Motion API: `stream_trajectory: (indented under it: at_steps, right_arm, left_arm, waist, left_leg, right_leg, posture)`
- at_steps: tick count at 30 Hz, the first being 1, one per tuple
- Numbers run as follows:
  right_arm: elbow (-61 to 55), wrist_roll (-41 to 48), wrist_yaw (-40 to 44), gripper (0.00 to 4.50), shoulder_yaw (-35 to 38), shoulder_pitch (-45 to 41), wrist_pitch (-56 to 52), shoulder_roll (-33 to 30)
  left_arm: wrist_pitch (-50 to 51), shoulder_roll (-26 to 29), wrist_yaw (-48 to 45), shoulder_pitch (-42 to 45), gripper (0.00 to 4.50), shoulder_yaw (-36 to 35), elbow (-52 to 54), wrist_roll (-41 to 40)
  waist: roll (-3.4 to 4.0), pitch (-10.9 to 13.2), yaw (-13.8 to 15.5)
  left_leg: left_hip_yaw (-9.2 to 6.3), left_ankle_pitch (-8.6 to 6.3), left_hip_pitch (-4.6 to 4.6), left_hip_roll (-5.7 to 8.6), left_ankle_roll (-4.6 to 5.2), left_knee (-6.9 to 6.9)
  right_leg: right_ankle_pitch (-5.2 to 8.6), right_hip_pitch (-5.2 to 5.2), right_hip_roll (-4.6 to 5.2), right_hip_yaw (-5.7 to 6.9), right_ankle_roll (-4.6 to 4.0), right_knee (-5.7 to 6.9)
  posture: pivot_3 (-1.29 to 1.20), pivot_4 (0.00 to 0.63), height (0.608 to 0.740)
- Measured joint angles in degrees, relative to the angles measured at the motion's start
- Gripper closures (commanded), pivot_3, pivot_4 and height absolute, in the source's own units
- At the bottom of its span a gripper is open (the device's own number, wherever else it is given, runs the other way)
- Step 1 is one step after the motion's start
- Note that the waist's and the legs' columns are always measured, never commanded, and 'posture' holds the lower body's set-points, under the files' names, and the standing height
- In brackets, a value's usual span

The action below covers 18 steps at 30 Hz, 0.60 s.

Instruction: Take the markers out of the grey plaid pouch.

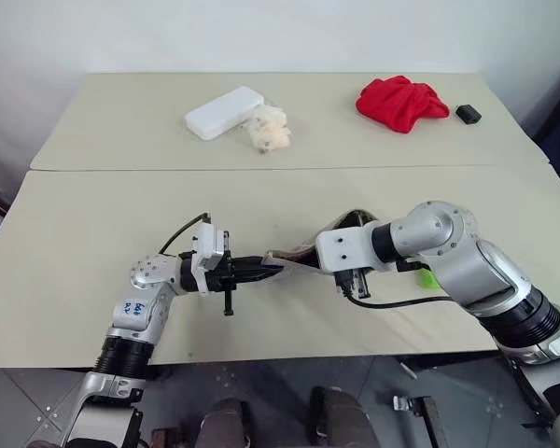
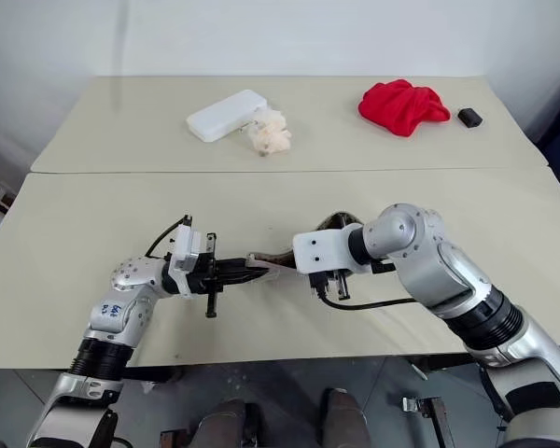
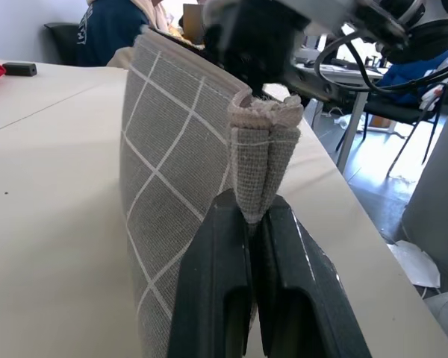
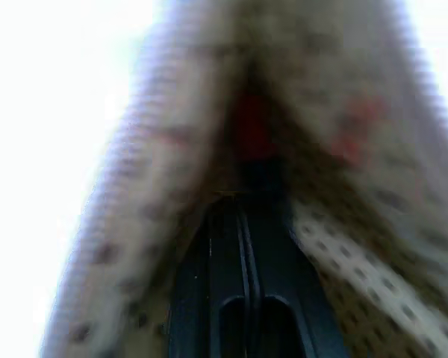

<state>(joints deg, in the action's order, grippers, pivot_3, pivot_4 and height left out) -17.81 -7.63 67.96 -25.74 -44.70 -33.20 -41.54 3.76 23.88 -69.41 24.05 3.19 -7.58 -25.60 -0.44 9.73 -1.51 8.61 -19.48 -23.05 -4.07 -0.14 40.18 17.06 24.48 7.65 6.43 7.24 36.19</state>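
The grey plaid pouch [image 3: 179, 149] is held up off the near table between my two arms, its dark opening [image 1: 351, 222] toward the right arm. My left gripper [image 3: 255, 218] is shut on the pouch's folded end seam and points sideways along the table [image 1: 261, 270]. My right gripper [image 4: 243, 203] reaches into the pouch's mouth with its fingers together. Just past its tips sits a blurred red shape with a dark part, the red marker [image 4: 250, 134]; I cannot tell whether it is gripped. A lime-green bit [image 1: 428, 277] peeks out beside the right forearm.
On the far table lie a white box [image 1: 224, 112], a crumpled cream wad [image 1: 269, 129], a red cloth [image 1: 401, 103] and a small black object [image 1: 468, 114]. A seam [image 1: 261, 169] splits the two tables. A person in a dark top [image 3: 112, 30] sits beyond.
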Motion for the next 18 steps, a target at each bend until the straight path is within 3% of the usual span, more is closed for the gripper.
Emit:
stream_trajectory:
  at_steps: [8,18]
  right_arm:
    - [1.7,-2.7,-4.0,1.34,-2.1,-2.9,-0.2,3.8]
    - [6.8,-4.8,3.1,1.34,-7.9,-11.1,2.7,5.8]
  left_arm:
    - [4.6,-0.1,0.0,-1.0,4.50,-0.4,0.6,-2.2]
    - [22.5,4.3,-3.9,0.9,4.50,-1.0,3.4,-10.5]
  waist:
    - [0.01,0.0,-0.1]
    - [0.01,0.0,-0.1]
  left_leg:
    - [0.02,0.00,0.00,0.00,0.00,-0.01]
    - [-0.01,0.00,-0.01,0.00,-0.01,-0.04]
  right_leg:
    - [0.00,0.00,0.00,-0.01,0.00,0.00]
    - [0.00,0.01,-0.01,0.01,0.00,-0.02]
  posture:
    - [0.00,0.150,0.740]
    - [0.00,0.150,0.740]
